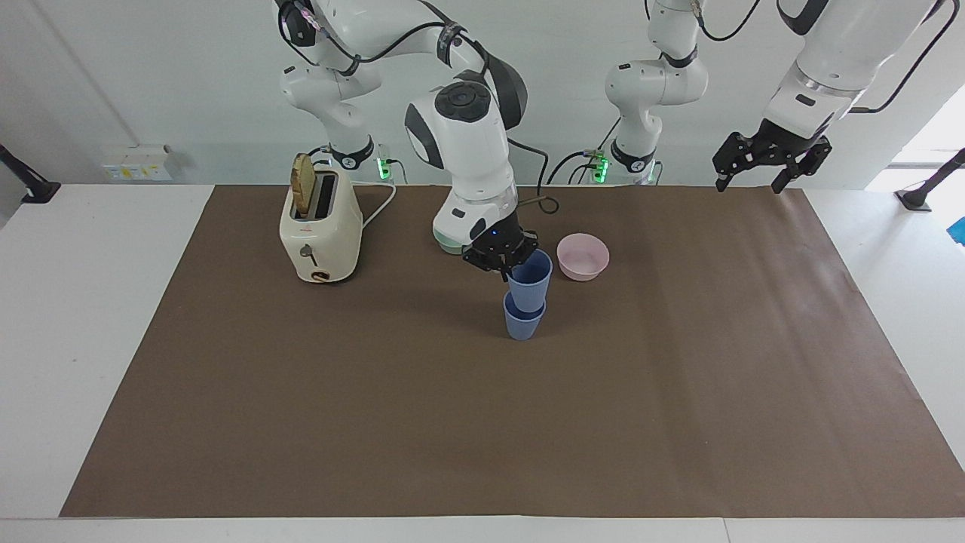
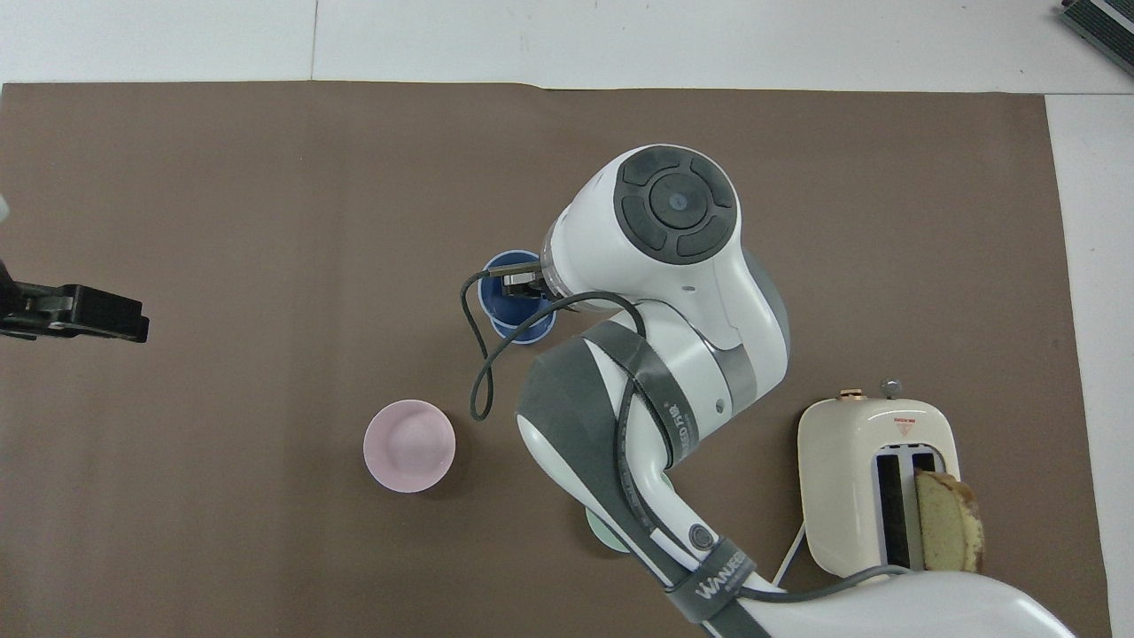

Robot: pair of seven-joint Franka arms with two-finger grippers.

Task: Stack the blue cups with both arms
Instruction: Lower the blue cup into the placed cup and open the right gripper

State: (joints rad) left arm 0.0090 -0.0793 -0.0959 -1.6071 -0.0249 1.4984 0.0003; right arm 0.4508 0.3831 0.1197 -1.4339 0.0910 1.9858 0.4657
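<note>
The right gripper [image 1: 507, 270] is down over the middle of the tabletop [image 1: 90, 317], fingers pinching the rim of the upper cup [image 1: 529, 280] on its side toward the toaster. That cup sits partway inside the lower cup [image 1: 522, 323], its base in the mouth, most of its wall showing above the rim. It leans a touch, mouth toward one o'clock in the facing view. The lower cup stands upright on the brown mat [image 1: 482, 422].

From overhead the two cups read as two overlapping blue rings [image 2: 512, 301], the fingers [image 2: 518, 283] at the upper one's three o'clock edge.

Pink bowl [image 1: 583, 256] sits at one o'clock from the stack in the facing view, nearer the robots, nothing in it. Green bowl [image 1: 446, 243] peeks out at eleven o'clock, mostly hidden by the right arm.

The toaster [image 1: 320, 230] stands toward the right arm's end, a slice of bread [image 1: 303, 185] sticking up out of one slot, the other slot bare.

Left gripper [image 1: 754, 177] hangs waiting above the mat's edge by its own base, fingers spread, holding nothing.
</note>
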